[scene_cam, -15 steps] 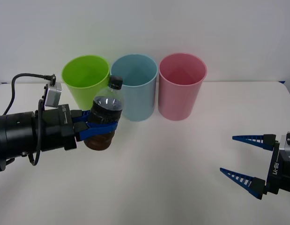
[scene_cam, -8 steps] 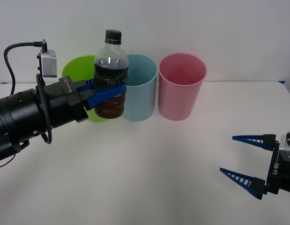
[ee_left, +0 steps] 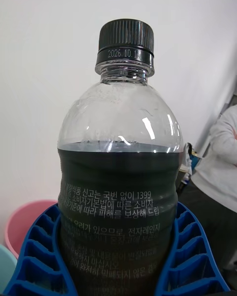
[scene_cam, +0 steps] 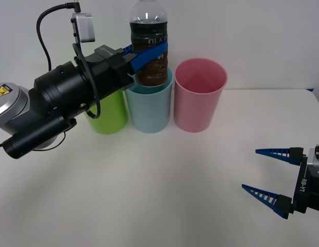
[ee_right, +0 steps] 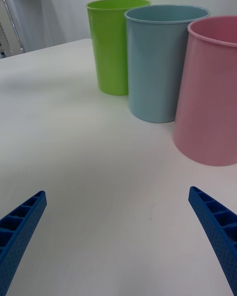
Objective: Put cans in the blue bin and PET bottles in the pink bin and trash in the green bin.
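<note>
Where the front view crops it, no bottle cap shows.

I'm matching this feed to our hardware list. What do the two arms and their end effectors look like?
The left arm is a thick black cylinder with a silver-grey segment bearing a yellow warning sticker. A small grey box sits on its wrist, with a looping black cable. The left end effector has blue ribbed fingers. The right end effector has blue tapered, ribbed fingers on a black mount with white lettering.
</note>
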You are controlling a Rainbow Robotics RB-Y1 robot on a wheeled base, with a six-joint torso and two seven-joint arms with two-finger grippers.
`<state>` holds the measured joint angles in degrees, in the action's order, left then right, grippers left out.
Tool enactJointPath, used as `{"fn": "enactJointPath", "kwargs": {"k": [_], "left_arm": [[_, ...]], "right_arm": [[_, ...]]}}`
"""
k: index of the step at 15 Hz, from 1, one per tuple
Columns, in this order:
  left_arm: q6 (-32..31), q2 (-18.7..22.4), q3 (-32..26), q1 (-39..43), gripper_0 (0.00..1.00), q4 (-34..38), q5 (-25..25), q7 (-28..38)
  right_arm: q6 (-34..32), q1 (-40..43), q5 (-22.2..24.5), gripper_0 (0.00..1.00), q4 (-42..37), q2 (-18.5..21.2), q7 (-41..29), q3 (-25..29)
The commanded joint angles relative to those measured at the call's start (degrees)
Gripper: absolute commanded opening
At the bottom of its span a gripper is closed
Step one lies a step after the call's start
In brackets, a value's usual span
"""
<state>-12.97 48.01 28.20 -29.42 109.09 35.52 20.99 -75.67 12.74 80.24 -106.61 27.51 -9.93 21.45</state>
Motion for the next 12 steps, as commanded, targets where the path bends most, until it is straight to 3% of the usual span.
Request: {"fn": "enactJointPath", "kwargs": {"k": [1, 8, 12], "left_arm": [[1.5, -3.3, 1.6, -4.9, 0.0, -5.6, 1.2, -0.2], [2.3, -12.9, 3.7, -14.2, 0.0, -19.0, 3.9, -0.2], [2.4, -19.6, 3.7, -18.9, 0.0, -29.1, 10.4, 0.4]], "right_arm": [[0.0, 0.0, 0.0, 1.0, 0.0, 0.0, 0.0, 0.0], [0.0, 0.0, 0.0, 1.0, 0.0, 0.0, 0.0, 0.0], [0.0, 0.0, 0.0, 1.0, 0.0, 0.0, 0.0, 0.0]]}}
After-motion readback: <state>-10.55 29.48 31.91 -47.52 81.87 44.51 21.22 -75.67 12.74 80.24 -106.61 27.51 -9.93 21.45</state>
